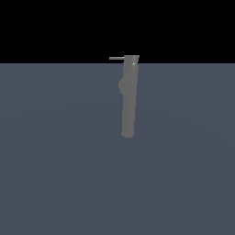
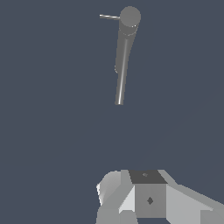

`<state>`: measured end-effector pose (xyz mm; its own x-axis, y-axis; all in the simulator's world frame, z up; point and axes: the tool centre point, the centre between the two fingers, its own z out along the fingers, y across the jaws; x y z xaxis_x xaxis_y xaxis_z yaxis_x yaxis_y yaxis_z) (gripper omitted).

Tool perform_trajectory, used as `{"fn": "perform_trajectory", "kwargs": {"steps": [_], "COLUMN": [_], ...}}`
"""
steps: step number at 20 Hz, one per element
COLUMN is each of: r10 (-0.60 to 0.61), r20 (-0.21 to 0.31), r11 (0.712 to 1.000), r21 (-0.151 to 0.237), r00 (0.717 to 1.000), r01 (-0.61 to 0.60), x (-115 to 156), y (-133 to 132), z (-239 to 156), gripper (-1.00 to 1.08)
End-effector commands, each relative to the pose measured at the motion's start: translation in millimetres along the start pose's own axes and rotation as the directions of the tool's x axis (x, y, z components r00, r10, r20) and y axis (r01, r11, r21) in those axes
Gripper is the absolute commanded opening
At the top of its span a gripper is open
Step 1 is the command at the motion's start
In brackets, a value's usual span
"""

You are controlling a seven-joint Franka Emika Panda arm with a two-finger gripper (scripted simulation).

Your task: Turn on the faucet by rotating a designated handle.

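Gripper point(image 2: 131, 210), pale and boxy, shows only in the wrist view, well apart from the faucet; its fingertips are cut off by the frame edge, so whether it is released or clenched cannot be told. Floor point(image 1: 55, 160), dark blue-grey, bears the faucet point(image 1: 129, 98), a long grey column standing upright in the exterior view, with a small rounded bulge at its 9 o'clock side. Handle point(image 1: 116, 58), a thin straight bar, juts from the column's top end toward 9 o'clock.
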<state>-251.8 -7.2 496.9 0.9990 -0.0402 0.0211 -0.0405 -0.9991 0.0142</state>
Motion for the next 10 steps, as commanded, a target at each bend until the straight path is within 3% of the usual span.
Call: {"fn": "perform_trajectory", "kwargs": {"steps": [1,10], "r10": [0.0,0.007], "r20": [0.0,0.001], "r11": [1.0,1.0], "r21": [0.0,0.001], "r00": [1.0,1.0], "r01": [0.0,-0.007], "x": [0,19], "y": [0,-2], "z": [0,13], "gripper": [-1.0,-1.0]}}
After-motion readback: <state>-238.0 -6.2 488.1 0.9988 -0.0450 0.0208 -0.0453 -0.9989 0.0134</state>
